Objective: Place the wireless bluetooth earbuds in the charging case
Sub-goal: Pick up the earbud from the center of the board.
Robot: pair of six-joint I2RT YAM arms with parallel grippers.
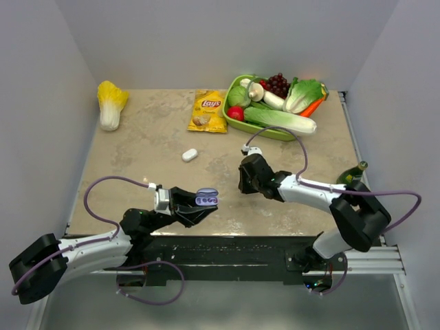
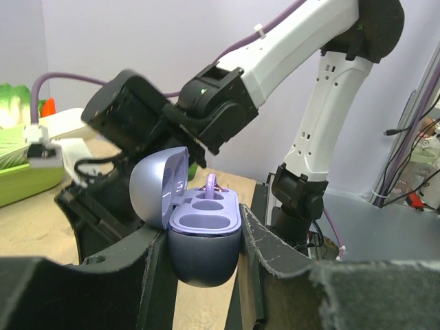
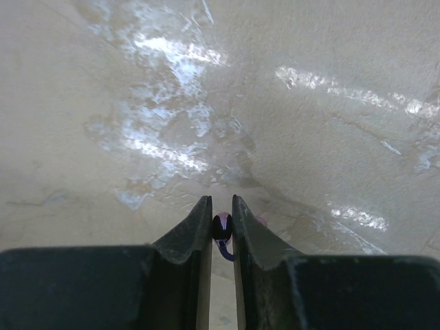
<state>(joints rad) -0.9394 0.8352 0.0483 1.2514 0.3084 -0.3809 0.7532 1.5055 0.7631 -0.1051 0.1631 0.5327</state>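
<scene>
My left gripper (image 1: 203, 204) is shut on a purple charging case (image 1: 207, 199) and holds it above the table's front edge. In the left wrist view the case (image 2: 204, 240) sits upright between the fingers (image 2: 289, 275), with its lid (image 2: 159, 185) open to the left. One purplish earbud (image 2: 212, 184) stands in the far slot and the near slot is empty. My right gripper (image 1: 245, 184) is to the right of the case, low over the table. In the right wrist view it (image 3: 221, 203) is shut on a dark purplish earbud (image 3: 221, 228) held between the fingertips.
A small white oval object (image 1: 190, 155) lies mid-table. A Lay's chip bag (image 1: 208, 111), a green basket (image 1: 242, 126) of toy vegetables and a toy cabbage (image 1: 110, 103) are at the back. A green bottle (image 1: 353, 173) stands at the right edge. A pinkish speck (image 3: 262, 221) shows beside my right finger.
</scene>
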